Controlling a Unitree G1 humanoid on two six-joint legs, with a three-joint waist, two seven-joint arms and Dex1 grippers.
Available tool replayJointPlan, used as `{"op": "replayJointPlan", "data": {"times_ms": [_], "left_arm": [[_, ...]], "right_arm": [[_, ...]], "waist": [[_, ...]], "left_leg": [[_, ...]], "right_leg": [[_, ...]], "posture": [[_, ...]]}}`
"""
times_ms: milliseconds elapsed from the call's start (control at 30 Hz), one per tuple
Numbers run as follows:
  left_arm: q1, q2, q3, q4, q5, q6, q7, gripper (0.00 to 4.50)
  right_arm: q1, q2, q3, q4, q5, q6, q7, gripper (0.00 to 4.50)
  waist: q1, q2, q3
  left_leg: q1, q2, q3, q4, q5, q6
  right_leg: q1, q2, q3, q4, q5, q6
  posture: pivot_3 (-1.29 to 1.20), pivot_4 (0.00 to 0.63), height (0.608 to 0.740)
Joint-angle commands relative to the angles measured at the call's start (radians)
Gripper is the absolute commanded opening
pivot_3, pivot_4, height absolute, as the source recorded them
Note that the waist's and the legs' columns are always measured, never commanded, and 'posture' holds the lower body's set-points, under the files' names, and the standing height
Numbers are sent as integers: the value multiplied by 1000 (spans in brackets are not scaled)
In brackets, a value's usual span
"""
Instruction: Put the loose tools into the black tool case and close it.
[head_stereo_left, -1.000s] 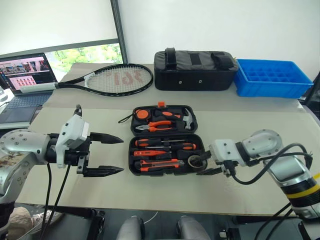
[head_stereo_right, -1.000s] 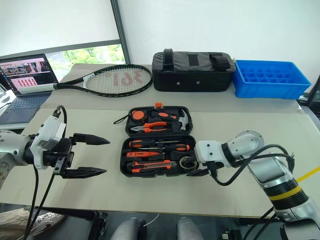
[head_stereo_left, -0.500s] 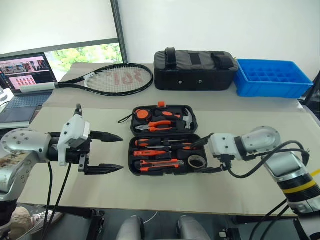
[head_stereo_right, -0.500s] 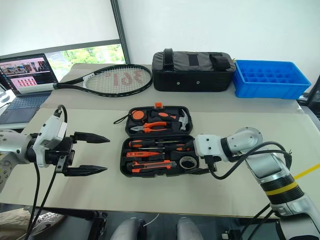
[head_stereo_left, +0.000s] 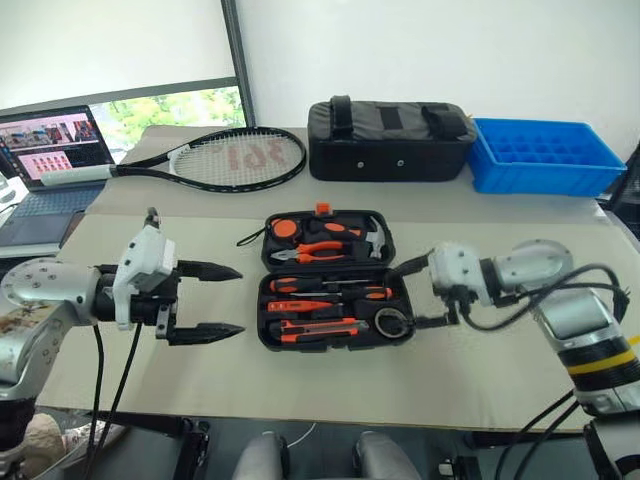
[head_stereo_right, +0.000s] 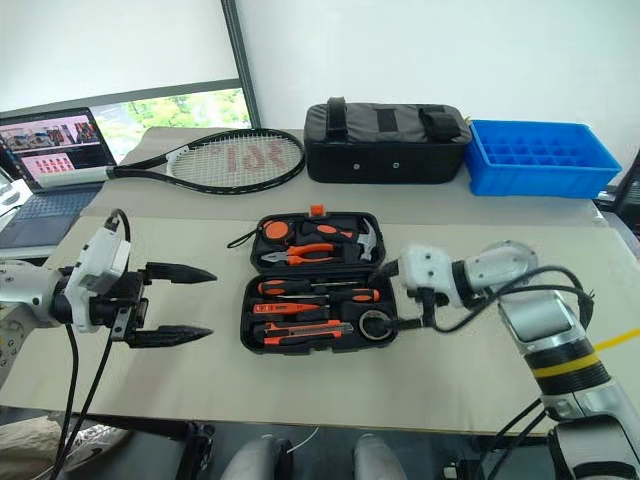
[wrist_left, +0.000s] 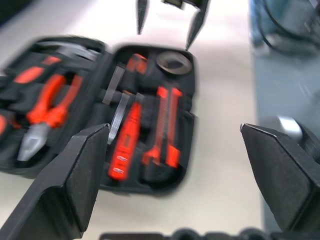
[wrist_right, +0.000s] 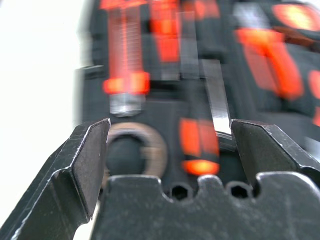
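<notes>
Black tool case (head_stereo_left: 330, 280) lying open flat on the table (head_stereo_left: 500, 380), between the two grippers, lid half toward the far side. Packing apparently finished: two orange-and-black screwdrivers (head_stereo_left: 330, 289) side by side in the near half, slim orange screwdriver (head_stereo_left: 305, 307) below them, utility knife (head_stereo_left: 320, 327) along the near edge, tape roll (head_stereo_left: 393, 322) seated in the near right corner. No loose tools seen on the table around the case. Left to do, judging from this: fold one half over the other and snap the small orange latch (head_stereo_left: 322, 209) at the far rim.

Case itself: hard black plastic, rounded corners, moulded slots. Far half holding pliers (head_stereo_left: 325, 250), a hammer head and a round orange-and-black item at its left end, with a thin strap trailing off the left side.

Right gripper (head_stereo_left: 428, 292) just beside the right edge of the case, fingers spread wide and empty, tape roll visible between them in the right wrist view. Left gripper (head_stereo_left: 222, 300) well to the left of the case, fingers likewise wide apart, holding nothing, pointed toward it.

Further back, not part of the job: tennis racket (head_stereo_left: 220, 158), black fabric bag (head_stereo_left: 390, 138), blue crate (head_stereo_left: 545, 155), laptop (head_stereo_left: 50, 150).
</notes>
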Motion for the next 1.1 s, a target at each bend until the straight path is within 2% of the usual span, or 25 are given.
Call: {"op": "replayJointPlan", "data": {"times_ms": [33, 200, 333, 433, 533, 567, 600, 733, 767, 900, 967, 1100], "left_arm": [[-45, -45, -7, 104, 39, 3, 86, 4500], [-230, -167, -73, 388, 80, 76, 168, 4500], [-391, -267, -65, 596, 77, 138, 237, 4500], [-454, -269, -140, 697, 102, 209, 137, 4500], [-566, -317, -137, 885, 118, 271, 180, 4500], [-595, -327, -134, 937, 126, 277, 189, 4500], [-612, -332, -133, 968, 133, 277, 189, 4500], [-690, -350, -103, 1102, 137, 305, 192, 4500], [-704, -353, -100, 1129, 141, 301, 193, 4500], [-735, -362, -100, 1184, 152, 303, 161, 4500], [-744, -371, -109, 1201, 165, 301, 148, 4500], [-760, -398, -118, 1236, 196, 284, 138, 4500]], "right_arm": [[-58, 35, -39, 120, 11, 79, -66, 4444], [-241, 135, -30, 448, -29, 227, -175, 4444], [-401, 205, -70, 683, -2, 345, -210, 4444], [-497, 250, -81, 838, -9, 431, -225, 4444], [-550, 288, -97, 944, -11, 452, -229, 4444], [-564, 296, -105, 969, -13, 455, -238, 3942], [-574, 300, -110, 987, -17, 456, -243, 3807], [-598, 310, -128, 1036, -22, 450, -246, 2465], [-601, 312, -133, 1043, -20, 450, -244, 2249], [-613, 314, -162, 1066, -14, 453, -252, 742], [-615, 315, -169, 1073, -16, 450, -252, 163], [-617, 321, -183, 1084, -21, 445, -262, 43]], "waist": [[1, -1, 0], [5, -1, 1], [6, -1, 1], [3, -1, 0], [3, 0, 0], [3, 0, 0], [3, 0, 0], [-2, 0, 0], [-3, 0, 0], [-8, 0, 0], [-12, 0, 0], [-16, 0, 0]], "left_leg": [[-1, 0, 0, 0, 0, 0], [-2, -1, 0, 1, 0, 0], [-6, -2, 0, 0, 0, 0], [-7, -1, -2, -1, 0, 0], [-5, -2, -3, -5, 0, 0], [-6, -2, -3, -5, 0, 0], [-6, -1, -3, -6, 0, 0], [-9, -1, -4, -6, 0, 0], [-9, -1, -4, -7, 0, 0], [-8, -1, -4, -7, 0, 0], [-9, -1, -4, -8, 1, -1], [-9, -1, -5, -8, 2, -2]], "right_leg": [[-1, 0, 0, 0, 0, 0], [-2, 0, 0, 0, 0, 0], [-5, -1, -2, 0, 1, -1], [-6, -1, -4, 1, 1, -1], [-6, -1, -6, 1, 1, -1], [-7, -1, -8, 1, 1, -1], [-7, -1, -9, 1, 1, -1], [-10, -1, -11, 3, 1, -1], [-10, -2, -11, 6, 1, -1], [-12, -3, -17, 9, 1, -1], [-13, -3, -18, 10, 1, -1], [-14, -3, -19, 11, 1, -1]], "posture": [[0, 150, 707], [0, 150, 707], [0, 150, 707], [0, 150, 707], [0, 150, 707], [0, 150, 707], [0, 150, 707], [0, 150, 707], [0, 150, 707], [0, 150, 707], [0, 150, 707], [0, 150, 707]]}}
